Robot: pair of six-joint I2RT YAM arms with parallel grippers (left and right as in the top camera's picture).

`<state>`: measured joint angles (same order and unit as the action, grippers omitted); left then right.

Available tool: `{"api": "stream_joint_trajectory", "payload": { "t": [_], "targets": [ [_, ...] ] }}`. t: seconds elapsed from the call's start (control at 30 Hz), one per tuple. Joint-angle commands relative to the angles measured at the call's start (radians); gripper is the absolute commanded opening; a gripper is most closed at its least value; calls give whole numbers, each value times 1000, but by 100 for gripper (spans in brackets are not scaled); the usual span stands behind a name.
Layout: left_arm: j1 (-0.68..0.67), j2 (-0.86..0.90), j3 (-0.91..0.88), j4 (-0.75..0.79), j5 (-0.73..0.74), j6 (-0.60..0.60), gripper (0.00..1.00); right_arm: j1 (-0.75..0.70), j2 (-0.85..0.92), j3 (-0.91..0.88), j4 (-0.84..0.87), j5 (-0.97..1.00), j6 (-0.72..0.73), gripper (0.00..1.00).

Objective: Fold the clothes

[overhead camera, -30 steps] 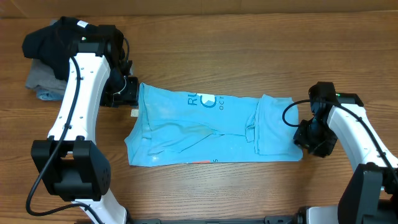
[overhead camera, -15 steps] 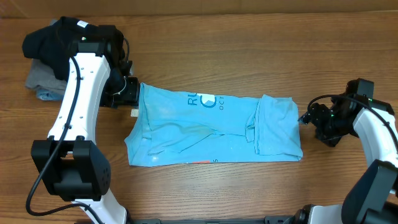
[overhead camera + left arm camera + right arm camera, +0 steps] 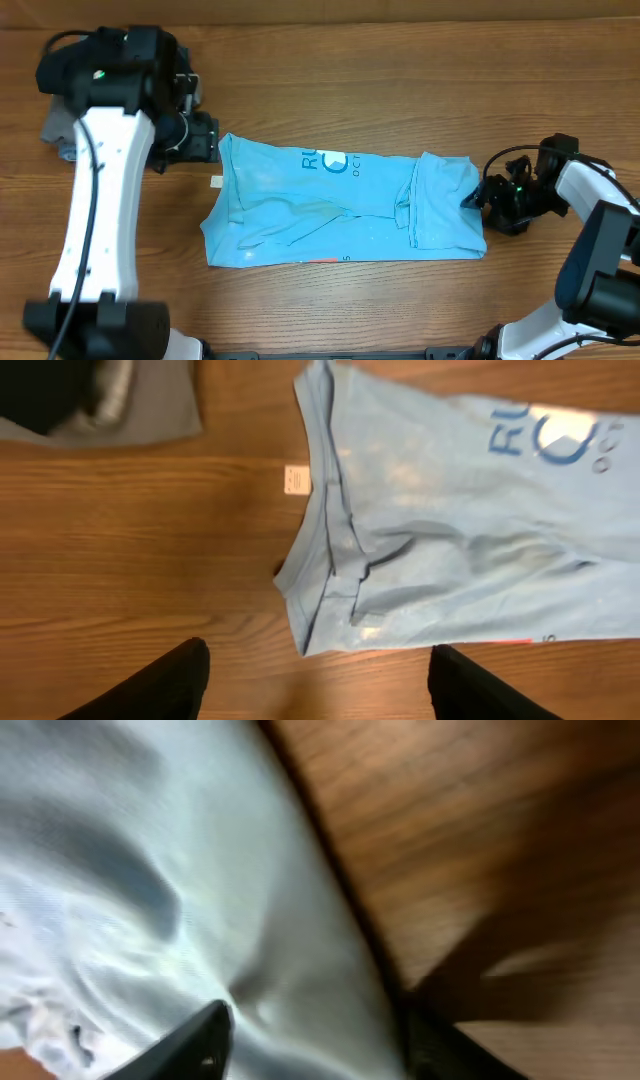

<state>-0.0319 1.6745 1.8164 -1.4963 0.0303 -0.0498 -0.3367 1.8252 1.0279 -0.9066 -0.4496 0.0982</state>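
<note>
1. The sky-blue T-shirt (image 3: 340,210) lies flat near the middle of the table (image 3: 350,90). It stretches from left to right as one long band. Printed letters show near its upper edge, and a sliver of red lettering shows at its lower edge.
2. Overlapping layers and long creases suggest its sides are already turned inward. A doubled flap (image 3: 445,200) sits at the right end. The remaining work is probably folding the band across its length.
3. The right hand (image 3: 315,1035) sits low at the shirt's right end. Its wrist camera shows the two fingers apart with the cloth's edge running between them, not clamped. This position suits pinching that end so it can be carried over toward the left.
4. The left hand (image 3: 317,660) hovers above the table at the shirt's left end. Its fingers are spread wide and hold nothing. Its camera looks straight down on the shirt's left edge, so it is likely placed to take that end or to steady it.
5. A small white tag (image 3: 297,479) lies on bare wood just beside the shirt's left edge. I cannot tell whether it is attached to the shirt.
6. A grey folded garment (image 3: 150,405) rests at the far left of the table, with a black garment (image 3: 45,390) partly over it. Both lie apart from the shirt and out of the path of a fold.
</note>
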Motion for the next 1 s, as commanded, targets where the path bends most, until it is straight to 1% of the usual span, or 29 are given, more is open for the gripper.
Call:
{"api": "stream_joint_trajectory", "payload": {
  "t": [0.0,0.07,0.17,0.2,0.23,0.3,0.37,0.43,0.5,0.57,0.67,0.83,0.9,0.97],
  "targets": [
    [7,-39,21,2,4,1,73,19,32,-23,29,-50,-55,53],
    [8,-39,21,2,3,2,73,27,32,-36,40,-50,-55,49],
    [12,-38,21,4,-1,2,73,35,32,-55,53,-69,-61,34],
    [12,-38,21,4,-8,2,73,35,32,-54,49,-81,-76,22],
    [12,-38,21,4,-14,3,74,34,32,-50,43,-83,-81,4],
    [12,-37,21,3,-15,11,74,28,26,-27,15,-63,-77,4],
    [12,-37,21,2,-15,13,74,12,8,19,-37,-1,-42,4],
    [13,-37,21,2,-15,13,74,-7,-26,84,-110,121,32,4],
    [14,-37,21,-1,-15,14,74,-14,-67,145,-171,223,68,4],
    [14,-37,21,-3,-15,13,74,-14,-119,209,-228,320,82,4],
    [14,-37,21,3,-15,14,75,-3,-187,277,-273,359,85,4],
    [14,-37,21,16,-14,13,75,63,-245,293,-308,372,85,4],
    [14,-37,21,16,-15,13,75,118,-244,284,-311,406,86,4],
    [14,-37,21,16,-14,13,75,185,-244,266,-303,465,116,4]
  ]
}}
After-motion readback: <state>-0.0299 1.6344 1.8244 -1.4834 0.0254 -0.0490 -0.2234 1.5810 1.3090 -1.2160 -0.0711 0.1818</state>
